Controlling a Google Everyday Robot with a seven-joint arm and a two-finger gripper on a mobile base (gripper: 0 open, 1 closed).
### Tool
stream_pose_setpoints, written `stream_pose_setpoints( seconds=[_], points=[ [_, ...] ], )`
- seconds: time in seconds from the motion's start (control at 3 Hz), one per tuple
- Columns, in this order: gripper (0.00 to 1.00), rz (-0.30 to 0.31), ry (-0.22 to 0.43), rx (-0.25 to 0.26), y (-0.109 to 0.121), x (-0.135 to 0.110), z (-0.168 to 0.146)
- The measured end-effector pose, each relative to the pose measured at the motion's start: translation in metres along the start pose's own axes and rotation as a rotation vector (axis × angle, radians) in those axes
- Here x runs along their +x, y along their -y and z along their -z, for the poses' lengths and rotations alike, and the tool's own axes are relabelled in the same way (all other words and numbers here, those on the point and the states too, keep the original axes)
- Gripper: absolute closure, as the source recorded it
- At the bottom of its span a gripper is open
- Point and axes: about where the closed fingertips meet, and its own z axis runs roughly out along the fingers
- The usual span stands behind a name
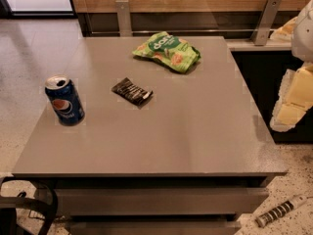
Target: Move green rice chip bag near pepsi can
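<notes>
The green rice chip bag (167,51) lies flat near the far edge of the grey table (186,131), right of centre. The pepsi can (64,101) stands upright near the table's left edge, its silver top opened. The two are well apart, with the bag to the far right of the can. My gripper (288,112) shows as a pale yellow-white shape at the right edge of the view, off the table's right side and level with its middle. It touches nothing.
A small black wrapper with white stripes (132,91) lies between can and bag. A wooden wall with metal brackets (123,16) runs behind the table. A striped rod (279,211) lies on the floor at the front right. A black curved frame (29,204) stands at the front left.
</notes>
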Motion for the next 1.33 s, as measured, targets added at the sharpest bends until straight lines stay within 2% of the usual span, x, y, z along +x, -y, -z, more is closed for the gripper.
stream_pose_setpoints(
  seconds=[0.33,0.67,1.0,1.33],
  points=[
    [0.00,-0.002,-0.002,0.004,0.004,-0.001,-0.001],
    [0.00,-0.010,-0.011,0.026,0.023,-0.004,-0.005],
    [0.00,-0.062,0.043,0.073,0.070,-0.017,-0.023],
    [0.00,-0.129,0.154,0.117,0.116,-0.030,-0.051]
  ],
)
